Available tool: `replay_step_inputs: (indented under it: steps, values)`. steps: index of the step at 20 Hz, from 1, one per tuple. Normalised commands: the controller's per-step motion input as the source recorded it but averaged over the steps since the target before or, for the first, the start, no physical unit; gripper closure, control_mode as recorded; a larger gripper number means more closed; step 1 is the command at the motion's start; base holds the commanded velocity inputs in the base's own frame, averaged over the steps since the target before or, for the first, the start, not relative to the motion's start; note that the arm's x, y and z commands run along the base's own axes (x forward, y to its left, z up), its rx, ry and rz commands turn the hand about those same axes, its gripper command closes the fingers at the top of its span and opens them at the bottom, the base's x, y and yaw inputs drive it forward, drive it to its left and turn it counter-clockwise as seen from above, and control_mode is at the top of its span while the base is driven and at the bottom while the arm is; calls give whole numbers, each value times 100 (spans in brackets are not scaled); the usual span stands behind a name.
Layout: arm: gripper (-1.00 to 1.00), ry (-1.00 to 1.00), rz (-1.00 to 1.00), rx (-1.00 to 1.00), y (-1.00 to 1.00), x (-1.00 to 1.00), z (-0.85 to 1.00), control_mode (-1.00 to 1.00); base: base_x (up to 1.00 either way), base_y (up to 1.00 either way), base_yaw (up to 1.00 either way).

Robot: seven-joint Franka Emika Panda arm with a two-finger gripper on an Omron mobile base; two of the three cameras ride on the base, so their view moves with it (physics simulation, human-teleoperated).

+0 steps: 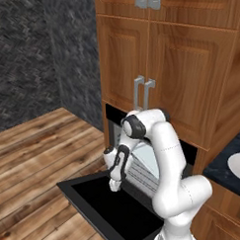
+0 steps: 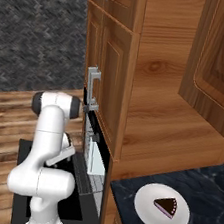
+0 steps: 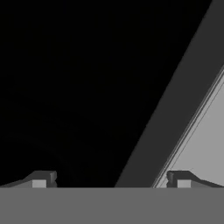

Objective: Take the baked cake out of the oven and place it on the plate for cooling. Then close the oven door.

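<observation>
The baked cake (image 2: 166, 205) sits on the plate (image 2: 145, 209) on the dark counter, well apart from the gripper (image 1: 115, 185), toward four o'clock in the right base view. The gripper, fingers spread and empty, hangs just over the lowered oven door (image 1: 103, 202) before the oven (image 1: 143, 165)

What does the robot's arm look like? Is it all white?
Mostly white! The arm is made of smooth, rounded white segments with dark grey or black rings at the joints, like the one near its top. The gripper ends in two small light grey finger tips. No loose cables or markings show.
</observation>
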Motion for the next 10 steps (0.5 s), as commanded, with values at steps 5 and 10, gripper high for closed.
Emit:
replay_step_inputs:
  steps: [5, 10]
  values:
    - [-100, 0, -8, 0, -9, 59, 0, -100, 0, 0, 0]
    - [-100, -1, -8, -2, -10, 57, 0, -100, 0, 0, 0]
